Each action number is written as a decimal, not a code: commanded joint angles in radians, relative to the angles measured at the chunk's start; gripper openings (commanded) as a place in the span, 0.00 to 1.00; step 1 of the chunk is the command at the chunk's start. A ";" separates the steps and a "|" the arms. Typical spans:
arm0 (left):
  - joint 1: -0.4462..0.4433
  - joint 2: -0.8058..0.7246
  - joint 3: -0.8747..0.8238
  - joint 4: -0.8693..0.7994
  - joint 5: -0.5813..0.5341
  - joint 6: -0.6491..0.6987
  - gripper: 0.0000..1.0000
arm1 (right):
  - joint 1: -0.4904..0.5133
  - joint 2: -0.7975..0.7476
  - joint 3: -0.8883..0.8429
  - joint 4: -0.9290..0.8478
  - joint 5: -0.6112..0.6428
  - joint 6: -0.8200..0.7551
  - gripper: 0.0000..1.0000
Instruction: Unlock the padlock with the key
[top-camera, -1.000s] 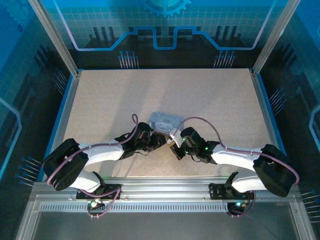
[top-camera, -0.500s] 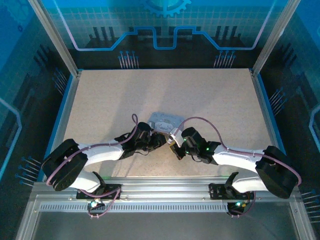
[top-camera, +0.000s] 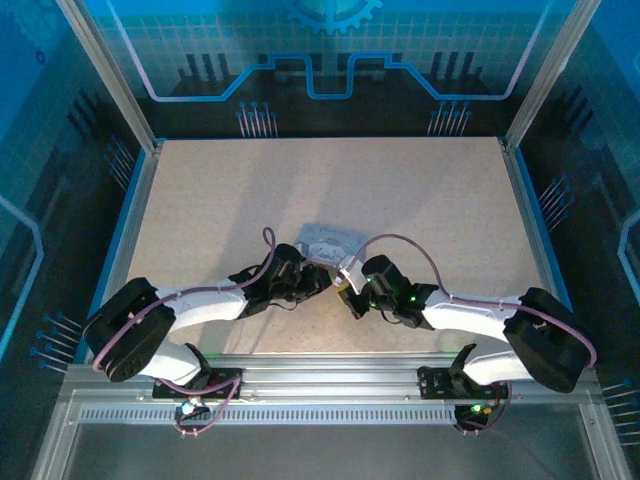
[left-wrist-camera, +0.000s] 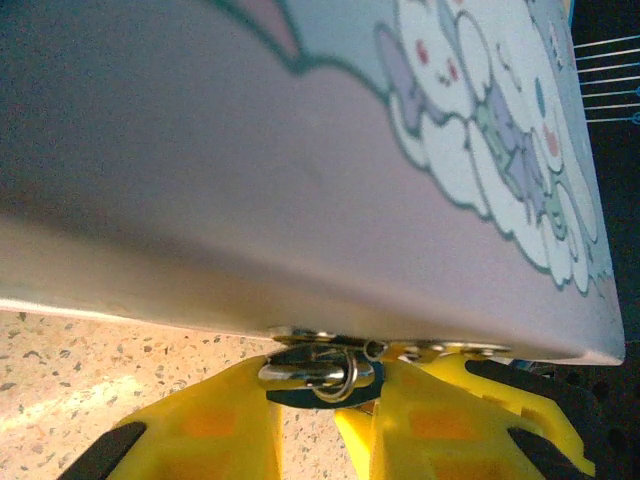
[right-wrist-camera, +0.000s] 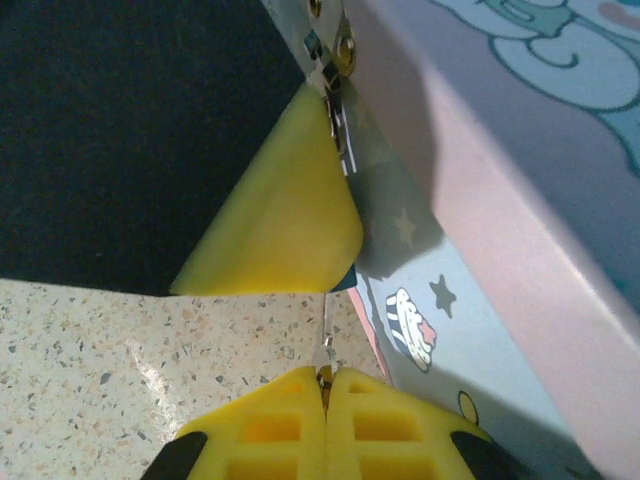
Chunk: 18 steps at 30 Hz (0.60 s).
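Observation:
The padlock (left-wrist-camera: 312, 373), small and shiny dark metal, hangs from the hasp under the front edge of the lavender tin box (left-wrist-camera: 300, 150). My left gripper (left-wrist-camera: 322, 392) is shut on the padlock, one yellow finger (left-wrist-camera: 200, 425) on each side. My right gripper (right-wrist-camera: 325, 385) is shut on the key (right-wrist-camera: 327, 335), a thin metal sliver. The key points up toward the left gripper's yellow finger (right-wrist-camera: 285, 210), which hides the padlock in the right wrist view. In the top view both grippers, left (top-camera: 318, 281) and right (top-camera: 345, 287), meet at the near edge of the tin box (top-camera: 330, 240).
The tin box's cartoon-printed side wall (right-wrist-camera: 450, 300) stands close on the right of my right gripper. Its metal hasp (right-wrist-camera: 335, 80) runs up the corner. Speckled table (top-camera: 250, 190) lies open around the box, bounded by a metal frame (top-camera: 135, 200).
The tin box has not turned on the table. Both grippers stay pressed together at its near edge, almost unmoved.

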 joint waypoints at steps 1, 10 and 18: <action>-0.010 -0.028 0.032 0.011 0.067 0.001 0.23 | -0.001 0.009 -0.001 0.125 0.019 -0.004 0.00; -0.009 -0.028 0.042 0.007 0.096 -0.003 0.23 | -0.013 0.037 0.004 0.149 0.035 -0.061 0.00; -0.010 -0.037 0.048 -0.007 0.110 -0.007 0.23 | -0.013 0.065 -0.009 0.202 0.079 -0.099 0.00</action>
